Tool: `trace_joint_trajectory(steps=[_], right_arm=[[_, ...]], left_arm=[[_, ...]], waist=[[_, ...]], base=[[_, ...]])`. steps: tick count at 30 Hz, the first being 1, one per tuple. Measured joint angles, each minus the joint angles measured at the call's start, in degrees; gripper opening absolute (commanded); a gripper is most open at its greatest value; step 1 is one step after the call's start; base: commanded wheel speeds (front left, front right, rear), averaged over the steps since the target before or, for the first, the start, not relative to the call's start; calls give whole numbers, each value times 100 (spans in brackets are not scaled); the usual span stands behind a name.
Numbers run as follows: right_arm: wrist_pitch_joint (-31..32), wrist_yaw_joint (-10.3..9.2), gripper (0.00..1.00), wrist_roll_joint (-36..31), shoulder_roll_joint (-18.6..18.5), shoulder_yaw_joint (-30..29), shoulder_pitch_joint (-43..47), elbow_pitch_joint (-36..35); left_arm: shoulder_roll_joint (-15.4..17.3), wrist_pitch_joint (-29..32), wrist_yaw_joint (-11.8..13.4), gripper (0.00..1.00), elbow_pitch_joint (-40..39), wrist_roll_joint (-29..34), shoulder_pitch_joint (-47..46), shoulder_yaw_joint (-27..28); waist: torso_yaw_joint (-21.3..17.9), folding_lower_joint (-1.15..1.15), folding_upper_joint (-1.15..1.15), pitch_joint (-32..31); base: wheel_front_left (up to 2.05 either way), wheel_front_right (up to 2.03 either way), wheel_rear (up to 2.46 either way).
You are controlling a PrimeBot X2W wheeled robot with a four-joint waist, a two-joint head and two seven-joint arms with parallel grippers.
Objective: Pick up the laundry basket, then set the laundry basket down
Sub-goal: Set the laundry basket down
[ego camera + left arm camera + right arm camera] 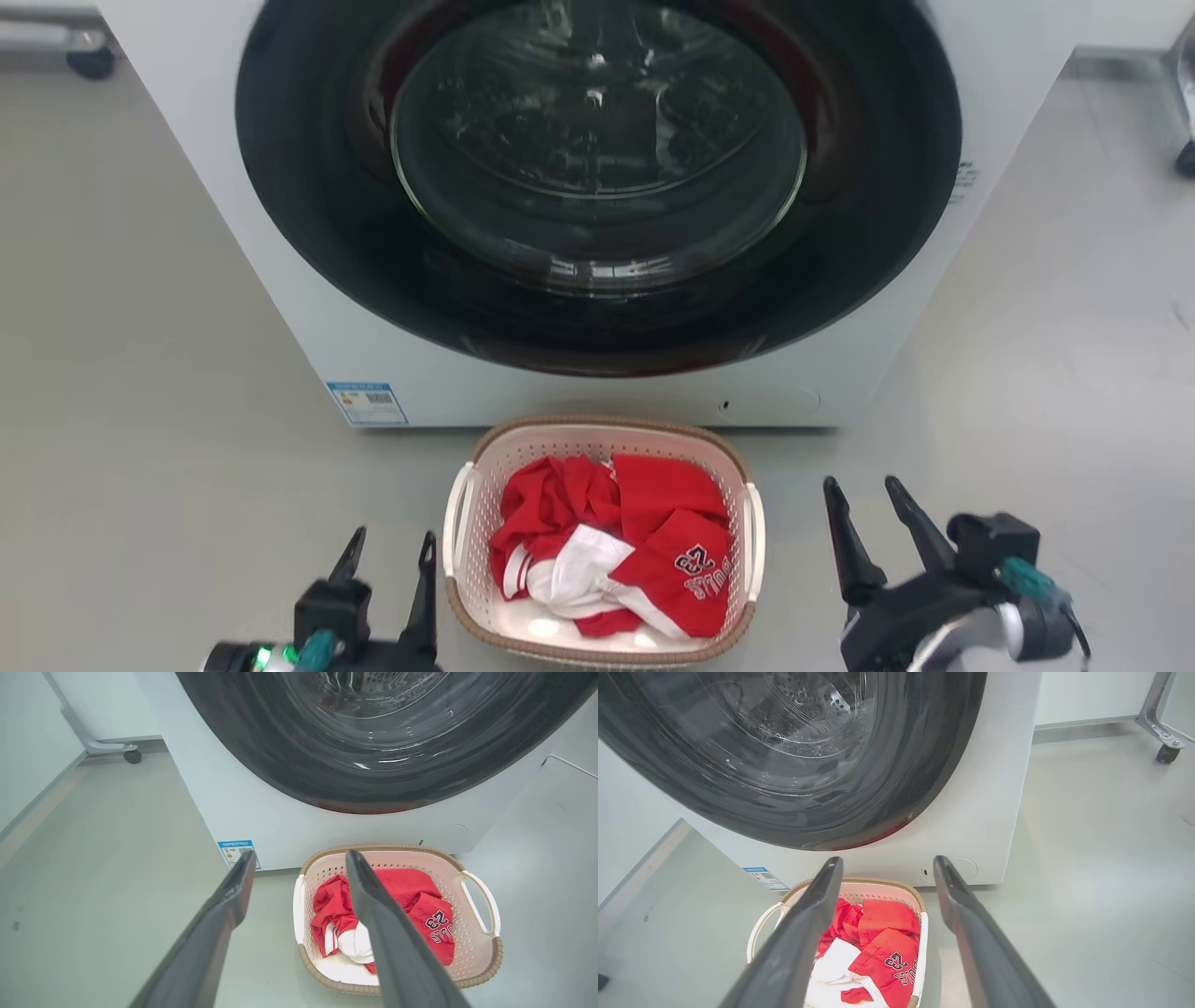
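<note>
Nothing done yet: laundry basket (597,425) sits on the floor between the two sets of fingers, ungrasped; lift and set-down both remain. Left gripper (394,541) spread open, empty, just beside the left handle (456,523). Right gripper (861,485) open, empty, farther off. Red jersey (695,569) reads "23" and apparently "BULLS". Washer (560,392) blue sticker (367,403) illegible.

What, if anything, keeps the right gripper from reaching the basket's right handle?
Nothing visible, so probably it can reach. The right gripper is open beside the basket, apart from it, with bare floor between it and the right handle.
</note>
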Motion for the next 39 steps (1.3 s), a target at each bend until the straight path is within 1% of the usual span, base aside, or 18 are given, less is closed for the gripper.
trace_joint_trajectory(steps=[1,7,13,18,24,31,39], right_arm=[[0,0,100,0,0,0,0,0],[-1,0,100,-573,25,-611,927,-731],[-2,-1,100,-1109,214,-1070,1595,-1430],[-7,-1,100,-1515,327,-1417,2031,-1962],[-7,-1,100,-1903,414,-1683,2327,-2443],[-8,-5,100,-2248,512,-1940,2537,-2939],[-8,-5,100,-2409,578,-2009,2547,-3178]], left_arm=[[0,0,0,100,0,0,0,0],[-21,0,1,100,-838,450,841,502],[-99,0,1,100,-1645,851,1435,817],[-201,0,1,100,-2197,1022,1779,1057],[-252,0,1,100,-2647,1236,2125,1255],[-316,0,1,100,-3012,1413,2223,1322],[-344,0,1,100,-3204,1561,2225,1328]], waist=[[0,0,0,0],[-21,0,0,-399],[-128,1,0,-609],[-238,1,1,-691],[-336,1,1,-744],[-377,2,1,-718],[-397,2,2,-674]], base=[[0,0,0],[0,0,0],[0,0,0],[0,0,0],[0,0,0],[0,0,0],[0,0,0]])
